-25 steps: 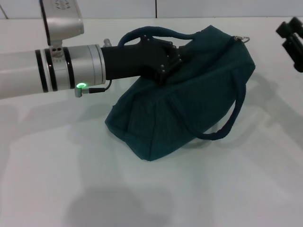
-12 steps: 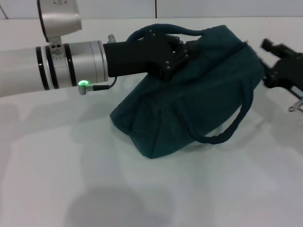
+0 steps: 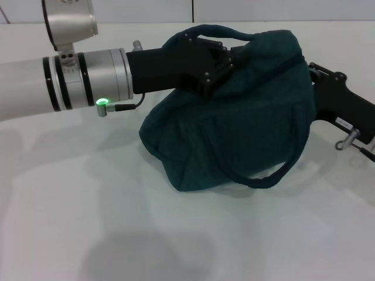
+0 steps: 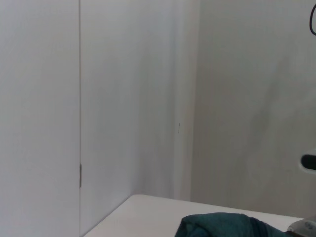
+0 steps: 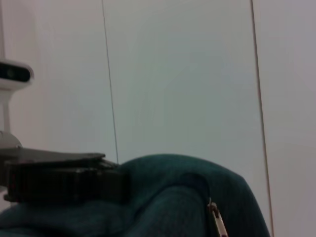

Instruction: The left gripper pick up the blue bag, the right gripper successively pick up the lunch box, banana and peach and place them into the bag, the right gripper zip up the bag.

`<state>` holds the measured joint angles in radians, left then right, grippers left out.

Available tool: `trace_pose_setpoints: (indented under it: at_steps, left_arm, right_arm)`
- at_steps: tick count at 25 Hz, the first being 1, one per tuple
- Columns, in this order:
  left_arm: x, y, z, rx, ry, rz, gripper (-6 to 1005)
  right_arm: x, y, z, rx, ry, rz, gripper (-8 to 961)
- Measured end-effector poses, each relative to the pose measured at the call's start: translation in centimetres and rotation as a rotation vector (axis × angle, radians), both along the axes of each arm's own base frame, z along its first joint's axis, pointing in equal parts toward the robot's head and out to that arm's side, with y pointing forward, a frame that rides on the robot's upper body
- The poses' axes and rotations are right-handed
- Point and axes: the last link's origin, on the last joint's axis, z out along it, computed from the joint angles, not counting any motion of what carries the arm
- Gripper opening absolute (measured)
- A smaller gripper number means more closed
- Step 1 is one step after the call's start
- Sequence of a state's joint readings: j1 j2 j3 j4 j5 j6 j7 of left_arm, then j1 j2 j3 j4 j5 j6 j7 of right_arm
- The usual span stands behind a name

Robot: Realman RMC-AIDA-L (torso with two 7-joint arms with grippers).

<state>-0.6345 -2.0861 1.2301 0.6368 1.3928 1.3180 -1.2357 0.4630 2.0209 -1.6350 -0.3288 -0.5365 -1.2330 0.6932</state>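
A: Non-task stuff?
B: White table [image 3: 176,234], plain top, shadows near the front edge. White wall panels [image 4: 128,98] at the far side w/ thin vertical seams.
A: Else?
B: Small dark mark on one seam. That's all.

Bag [image 3: 234,129], centre of the head view: uniform dark teal fabric, no pattern; handles the same teal. Zip pull [image 5: 216,217], lower right of the right wrist view: pale metal. Left gripper [image 3: 211,61], upper centre: matte black. Left arm [image 3: 58,82], left edge: silver-grey with black bands and one green light. Right gripper [image 3: 343,111], right edge: black. Table [image 3: 117,234]: plain white. Wall [image 4: 123,98]: white panels.
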Motion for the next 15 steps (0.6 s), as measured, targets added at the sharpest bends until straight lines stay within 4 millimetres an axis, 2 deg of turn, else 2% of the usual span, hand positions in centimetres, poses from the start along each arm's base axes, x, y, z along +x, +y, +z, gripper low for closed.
trace_pose_setpoints:
  at_steps: [6, 15]
  left_arm:
    - [-0.1, 0.0, 0.0, 0.001, -0.005, 0.006, 47]
    - [-0.3, 0.1, 0.0, 0.016, 0.005, 0.003, 47]
  right_arm:
    - [0.6, -0.9, 1.0, 0.020, 0.038, 0.009, 482]
    - [1.8, -2.0, 1.4, 0.023, 0.037, -0.007, 480]
